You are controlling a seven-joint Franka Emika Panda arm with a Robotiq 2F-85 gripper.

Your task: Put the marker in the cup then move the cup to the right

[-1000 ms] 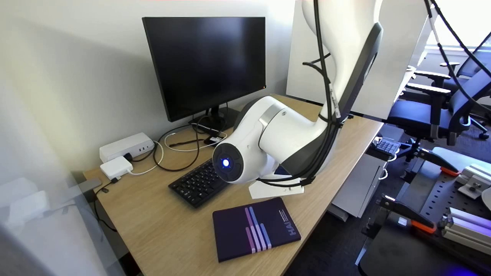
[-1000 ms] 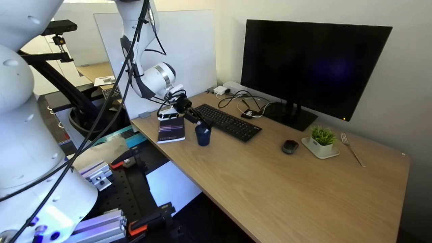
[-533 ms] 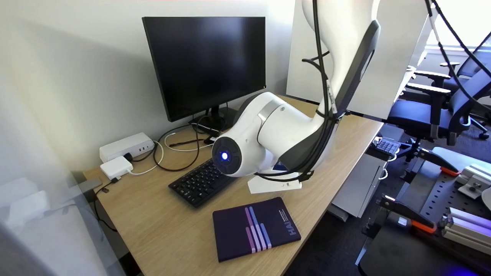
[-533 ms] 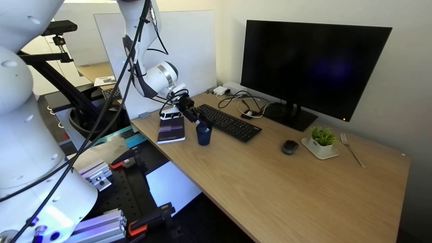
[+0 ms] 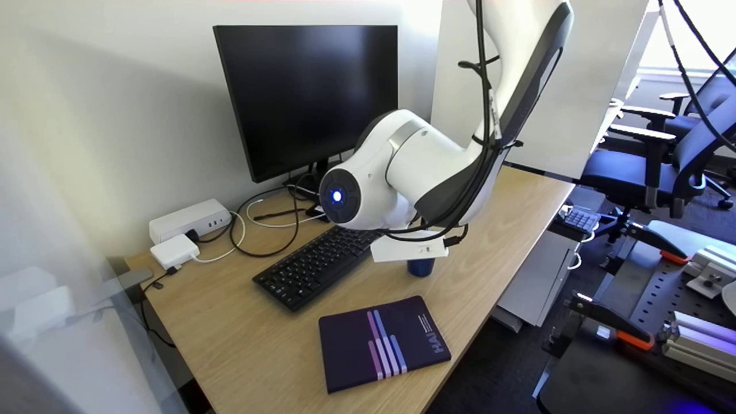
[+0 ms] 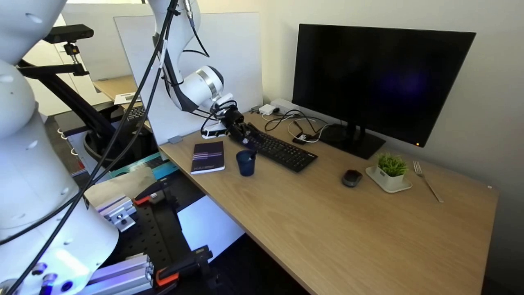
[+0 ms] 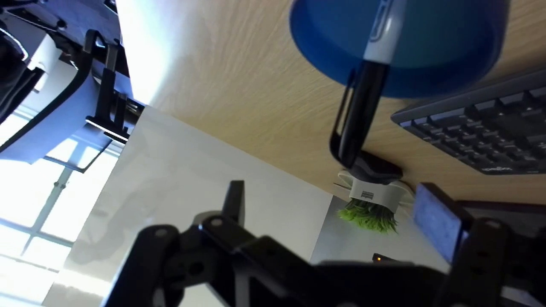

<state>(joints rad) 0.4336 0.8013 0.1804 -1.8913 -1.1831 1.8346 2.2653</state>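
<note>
The dark blue cup [image 6: 246, 164] stands upright on the desk, beside the keyboard. In an exterior view only the lower part of the cup [image 5: 421, 267] shows below the arm. Inside the cup [image 7: 311, 47] in the wrist view leans the marker [image 7: 362, 102], tilted against the rim, its white body within and its black capped end sticking out. My gripper [image 7: 335, 211] is open, its fingers wide apart with nothing between them. In an exterior view the gripper [image 6: 251, 141] hovers just above the cup and slightly behind it, apart from the marker.
A black keyboard [image 6: 286, 151] lies behind the cup and a dark notebook [image 6: 208, 157] beside it. Farther along the desk are a mouse [image 6: 351, 178], a potted plant [image 6: 391, 166] and a fork [image 6: 428, 180]. A monitor [image 6: 380, 86] stands at the back.
My gripper has opened and let go of the marker, which now rests in the cup. The arm has risen away from the cup's mouth, uncovering the cup fully in only one exterior view.
</note>
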